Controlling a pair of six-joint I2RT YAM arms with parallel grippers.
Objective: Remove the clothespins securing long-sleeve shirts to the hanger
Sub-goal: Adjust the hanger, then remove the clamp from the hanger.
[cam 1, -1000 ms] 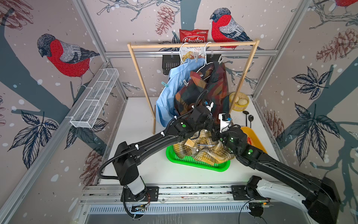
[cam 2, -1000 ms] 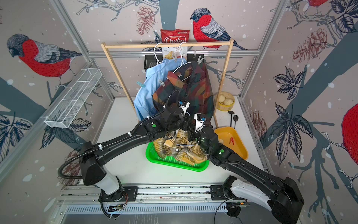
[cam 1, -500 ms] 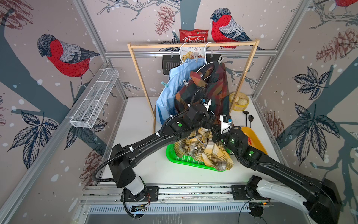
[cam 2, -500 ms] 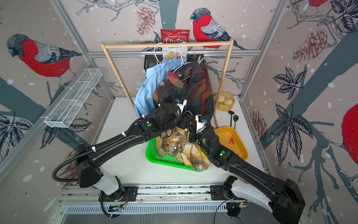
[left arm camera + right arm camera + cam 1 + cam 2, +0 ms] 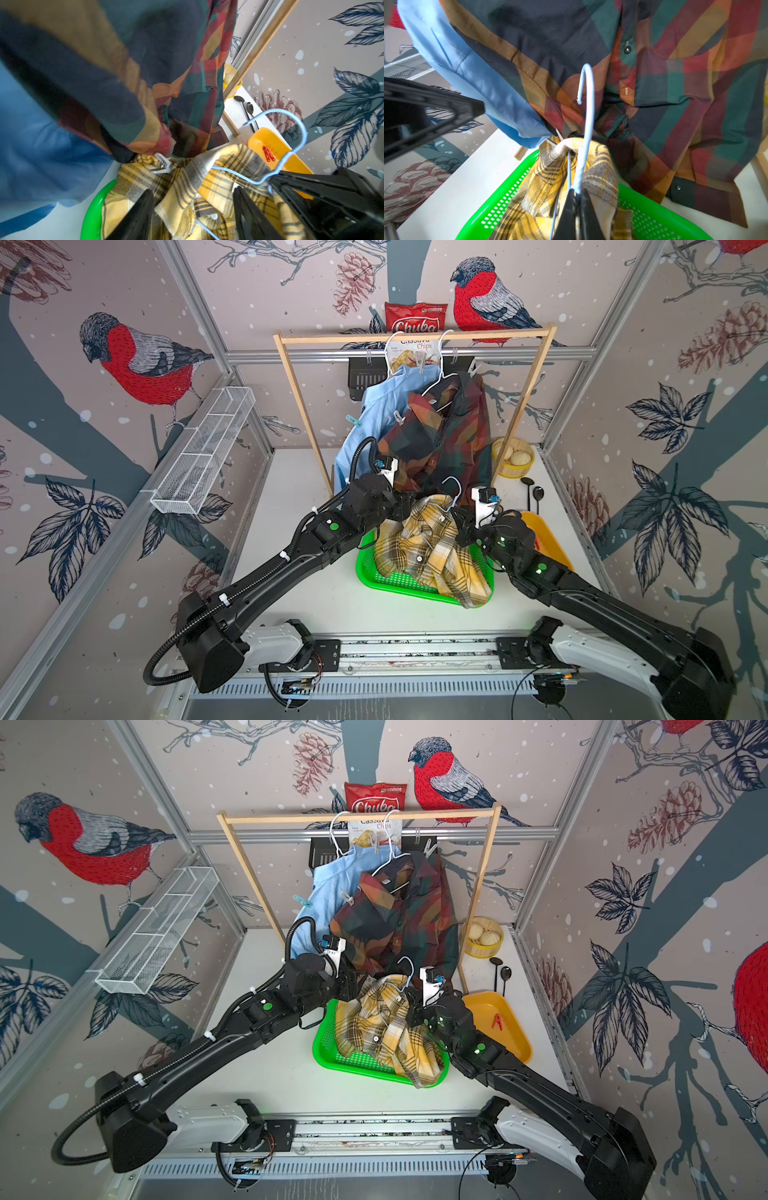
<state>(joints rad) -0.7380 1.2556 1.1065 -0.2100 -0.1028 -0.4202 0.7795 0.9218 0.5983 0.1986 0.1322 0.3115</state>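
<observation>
The yellow-and-grey plaid shirt [image 5: 432, 556] lies bunched in a green basket [image 5: 390, 578] with a pale blue wire hanger [image 5: 588, 104] still in it. My right gripper [image 5: 577, 192] is shut on the hanger's neck. Just above the shirt's left side, my left gripper [image 5: 193, 193] is open and holds nothing. A grey clothespin [image 5: 163, 166] sits on the yellow shirt. On the wooden rail hang the light blue shirt [image 5: 374, 414], with a teal clothespin [image 5: 353, 421], and the dark plaid shirt [image 5: 440, 439], with a grey clothespin [image 5: 399, 418]. A red clothespin [image 5: 497, 1021] lies in the yellow tray [image 5: 515, 1040].
A wooden rack [image 5: 415, 337] stands at the back, with chip bags [image 5: 415, 319] behind it. A steamer with buns [image 5: 513, 458] and two dark spoons [image 5: 534, 495] are at the back right. A wire shelf [image 5: 203, 448] hangs on the left wall.
My left gripper has opened and drawn back from the yellow shirt. The right gripper has closed tighter on the hanger, and the shirt now drapes over the basket's front edge.
</observation>
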